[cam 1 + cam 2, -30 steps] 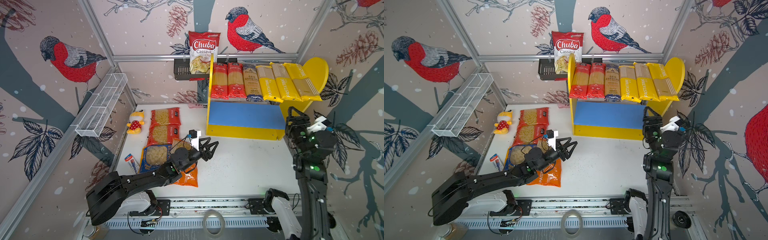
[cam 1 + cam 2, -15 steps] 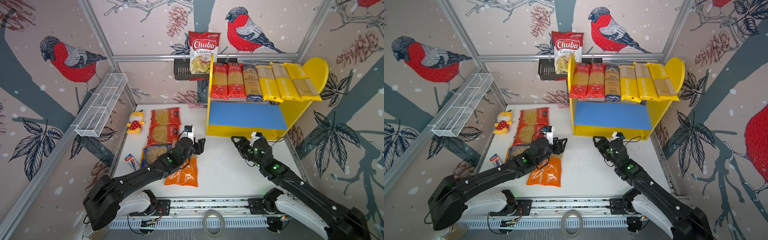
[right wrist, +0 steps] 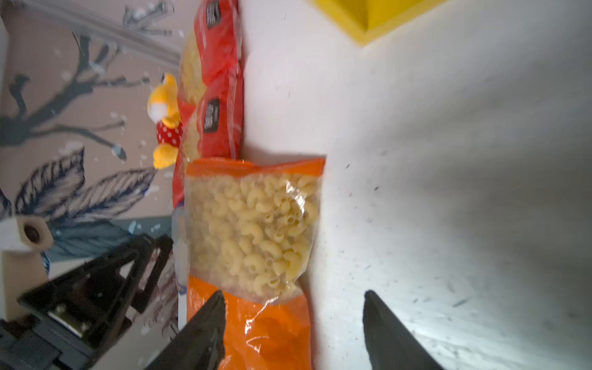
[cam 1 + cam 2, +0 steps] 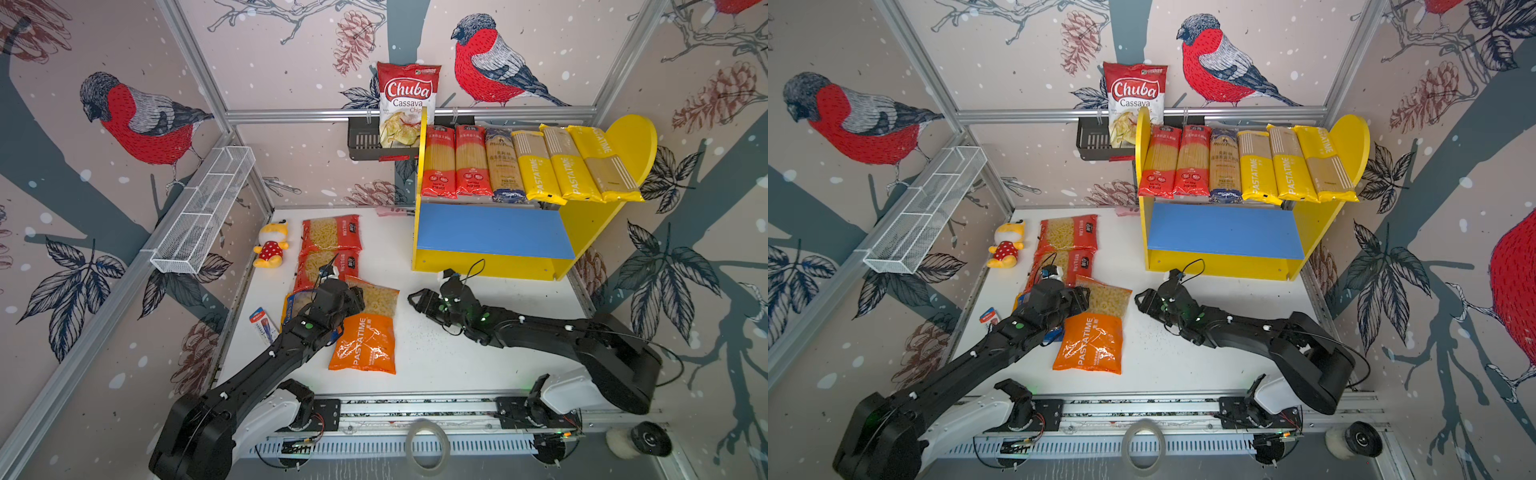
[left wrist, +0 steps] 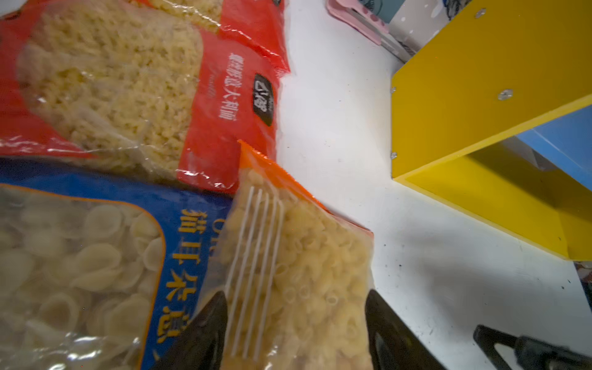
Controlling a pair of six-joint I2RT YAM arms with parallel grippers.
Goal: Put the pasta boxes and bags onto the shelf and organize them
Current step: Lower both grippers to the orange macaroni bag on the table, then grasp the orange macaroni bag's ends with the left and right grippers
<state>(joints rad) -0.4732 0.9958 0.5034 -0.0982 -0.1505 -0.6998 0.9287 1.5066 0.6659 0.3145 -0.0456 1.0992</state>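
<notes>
Your left claw (image 4: 358, 298) is over the clear end of the orange macaroni bag (image 4: 365, 340). In the left wrist view its fingers (image 5: 205, 333) stand spread, one at each side of the bag. That claw is released, with nothing lifted. I can't quite tell from here whether the tips touch the plastic.

The orange bag lies flat on the white desk (image 4: 457, 353). Its clear end overlaps a corner of the blue shell-pasta bag (image 5: 80, 256) and the nearer of the two red macaroni bags (image 4: 320, 266). The second red bag (image 4: 330, 232) lies just behind that one, towards the back wall.

Your right claw (image 4: 413, 300) is low over the desk, just beside the orange bag's far edge and pointing at it. Its jaws are wide apart and empty. In the right wrist view one finger (image 3: 205, 333) is over the orange print and the other is over bare desk.

On the yellow shelf (image 4: 590, 224), six long spaghetti packs lie side by side across the top board. There are two red packs (image 4: 438, 162), one dark-blue pack (image 4: 505, 166) and three yellow packs (image 4: 571, 166). The yellow packs overhang the front edge. The blue lower board (image 4: 490, 230) carries nothing.
</notes>
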